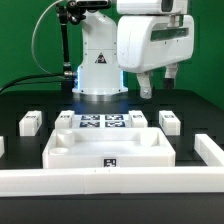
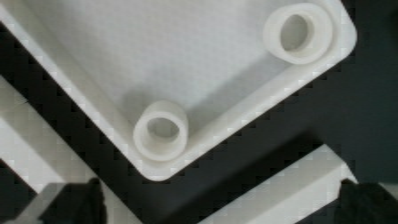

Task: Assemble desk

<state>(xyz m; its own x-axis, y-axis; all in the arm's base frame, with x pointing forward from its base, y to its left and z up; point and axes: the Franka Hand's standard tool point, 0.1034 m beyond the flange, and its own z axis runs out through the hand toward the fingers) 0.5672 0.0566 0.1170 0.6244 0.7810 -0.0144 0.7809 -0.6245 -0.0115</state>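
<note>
The end effector (image 1: 159, 88) hangs above the surface (image 1: 198, 118), toward the exterior view's right. Its fingers are apart and hold nothing. The desk panel (image 1: 105, 150) lies flat on the surface with its rim up, between the marker board (image 1: 100, 122) and a long white rail (image 1: 110, 182). One leg (image 1: 30, 122) lies off the panel's left in the exterior view, and a second leg (image 1: 168, 120) lies off its right. The wrist view shows a corner of the panel with a round socket (image 2: 164, 130) and another socket (image 2: 299, 32).

chunky glossy white arm (image 1: 150, 40) with black joints. a black cable (image 1: 36, 45) loops off it, the base (image 1: 97, 65) glows blue, and the gripper (image 1: 158, 90) has white fingers (image 1: 147, 90).
</note>
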